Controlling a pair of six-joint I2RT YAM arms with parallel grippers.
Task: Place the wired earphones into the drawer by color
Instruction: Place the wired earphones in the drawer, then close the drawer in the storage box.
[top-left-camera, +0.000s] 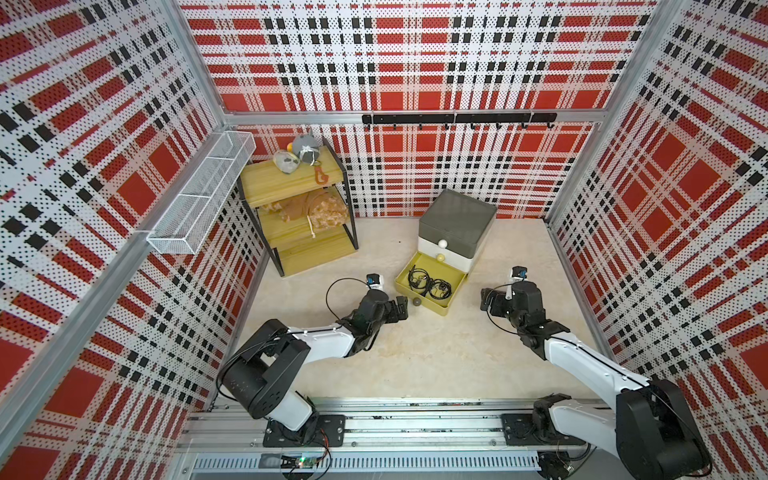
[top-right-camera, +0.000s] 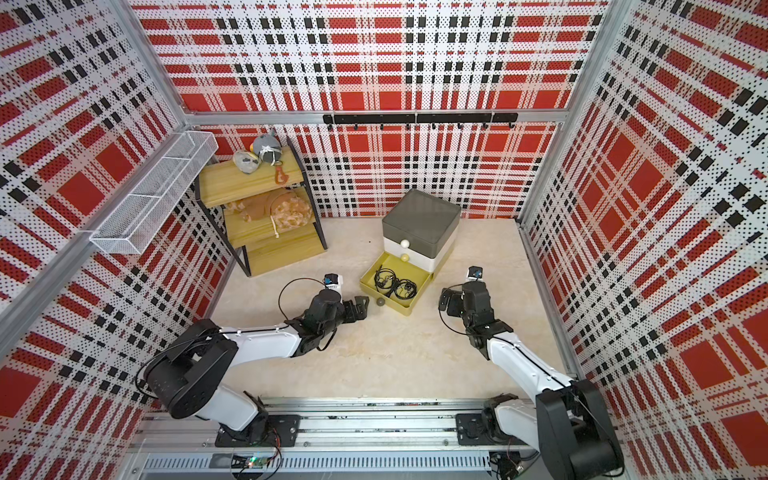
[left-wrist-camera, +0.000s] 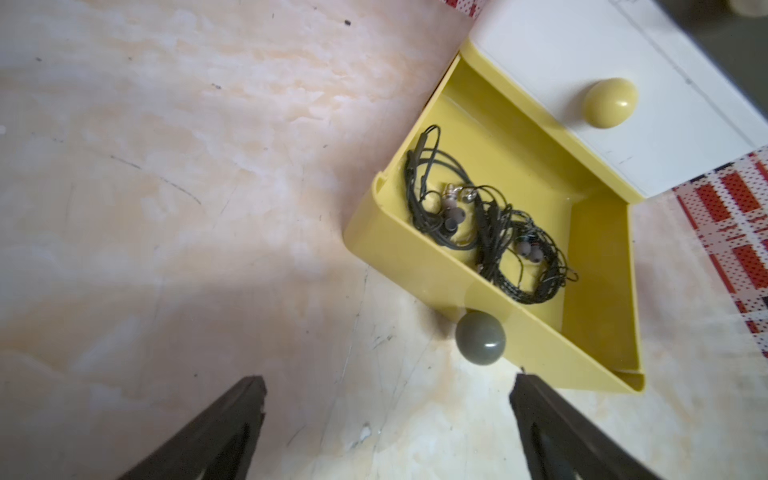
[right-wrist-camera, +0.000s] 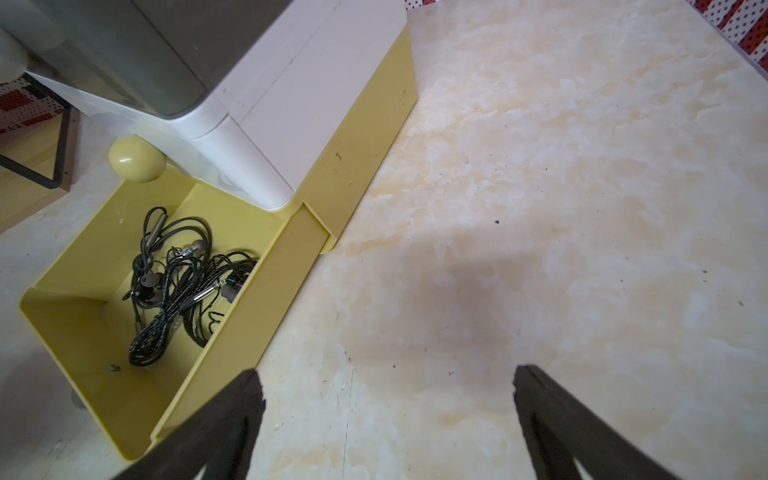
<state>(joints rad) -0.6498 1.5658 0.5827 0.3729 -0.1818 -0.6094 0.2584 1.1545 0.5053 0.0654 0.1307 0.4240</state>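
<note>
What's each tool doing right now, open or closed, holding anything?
Left tool: open, empty, close to the grey knob of the pulled-out yellow drawer.
Right tool: open, empty, beside that drawer.

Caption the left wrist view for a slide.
Open left gripper faces the pulled-out yellow drawer holding black earphones.

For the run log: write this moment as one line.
left gripper: open, empty, facing grey knob | right gripper: open, empty | yellow drawer: pulled out, black earphones inside | white drawer: shut
</note>
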